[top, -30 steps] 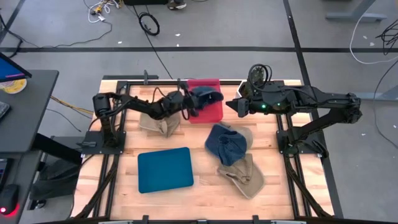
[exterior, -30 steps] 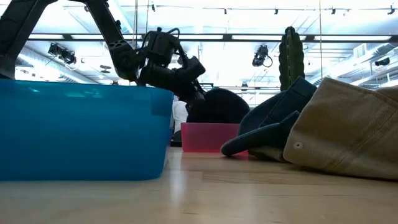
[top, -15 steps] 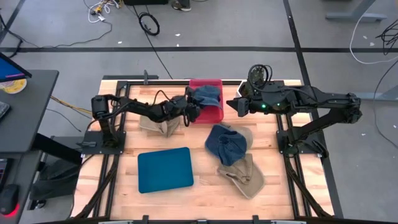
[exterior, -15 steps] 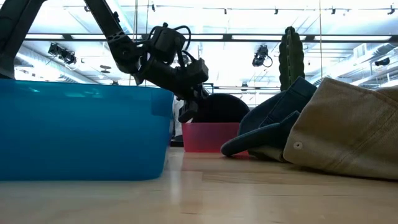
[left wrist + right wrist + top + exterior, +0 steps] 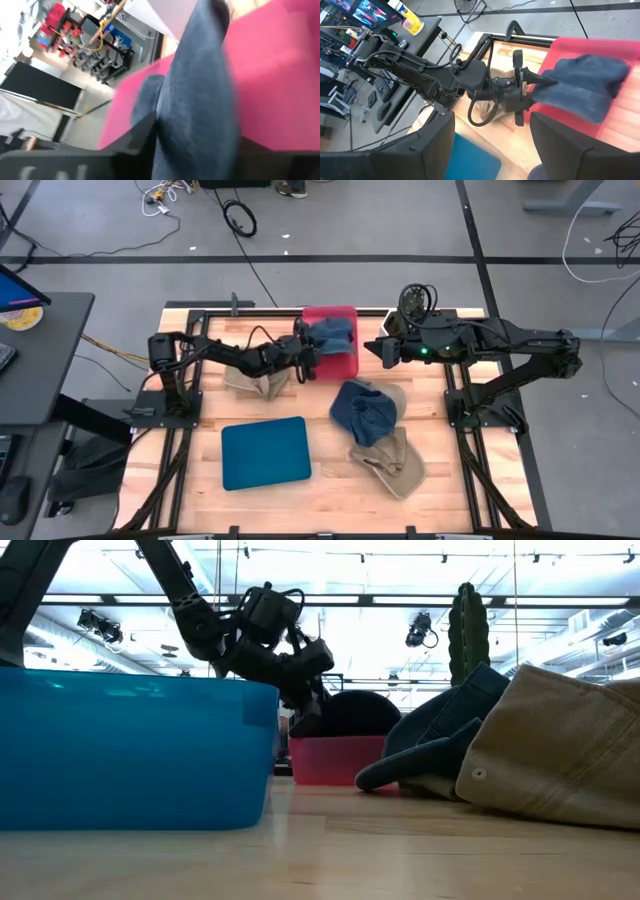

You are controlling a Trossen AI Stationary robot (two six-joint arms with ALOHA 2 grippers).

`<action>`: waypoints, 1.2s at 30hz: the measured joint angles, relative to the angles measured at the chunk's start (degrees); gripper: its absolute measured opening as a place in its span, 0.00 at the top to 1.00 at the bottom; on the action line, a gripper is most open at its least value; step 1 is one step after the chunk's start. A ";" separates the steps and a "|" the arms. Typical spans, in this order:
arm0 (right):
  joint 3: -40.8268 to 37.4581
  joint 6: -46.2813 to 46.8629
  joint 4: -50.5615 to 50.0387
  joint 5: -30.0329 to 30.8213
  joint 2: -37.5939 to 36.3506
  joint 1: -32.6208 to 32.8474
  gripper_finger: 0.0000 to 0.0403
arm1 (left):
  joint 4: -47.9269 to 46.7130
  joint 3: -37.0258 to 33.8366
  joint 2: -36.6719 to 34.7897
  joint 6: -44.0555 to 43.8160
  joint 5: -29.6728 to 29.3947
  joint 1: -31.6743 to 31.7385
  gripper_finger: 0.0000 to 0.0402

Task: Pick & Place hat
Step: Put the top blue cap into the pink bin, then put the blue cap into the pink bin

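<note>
The dark blue denim hat [image 5: 332, 337] lay in the pink rectangular plastic bin [image 5: 345, 361], directly ahead of the nearer left end effector [image 5: 313, 356] at the bin's left wall, grip state indeterminate; the right end effector [image 5: 378, 350] waited parted, right of the bin.

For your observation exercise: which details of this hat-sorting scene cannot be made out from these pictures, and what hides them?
- Left gripper, high view: too small to tell whether it grips the blue hat.
- Red bin, low view: its inside is hidden by its wall.
- Blue bin, low view: cut off by the edge.
- Right gripper, right wrist view: rear of the fingers cut off.
</note>
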 joint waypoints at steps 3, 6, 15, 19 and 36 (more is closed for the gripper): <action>0.00 0.00 -0.04 0.00 0.00 0.00 0.35 | -1.71 -0.48 -0.26 -1.79 0.00 -0.09 0.52; 0.00 -0.01 -0.06 0.00 0.00 0.00 0.35 | -0.16 -0.23 -0.51 -2.45 0.21 -0.13 0.42; 0.00 -0.06 -0.45 0.00 0.00 0.02 0.35 | 0.33 -0.08 -1.05 -5.79 -0.03 -0.11 0.27; 0.00 -0.04 -1.09 0.00 0.00 -0.30 0.35 | -0.25 0.06 -2.34 -9.76 2.61 -0.09 0.27; 0.00 -0.04 -1.49 0.00 0.00 -0.76 0.35 | -12.64 0.17 -10.90 -37.79 19.73 0.31 0.27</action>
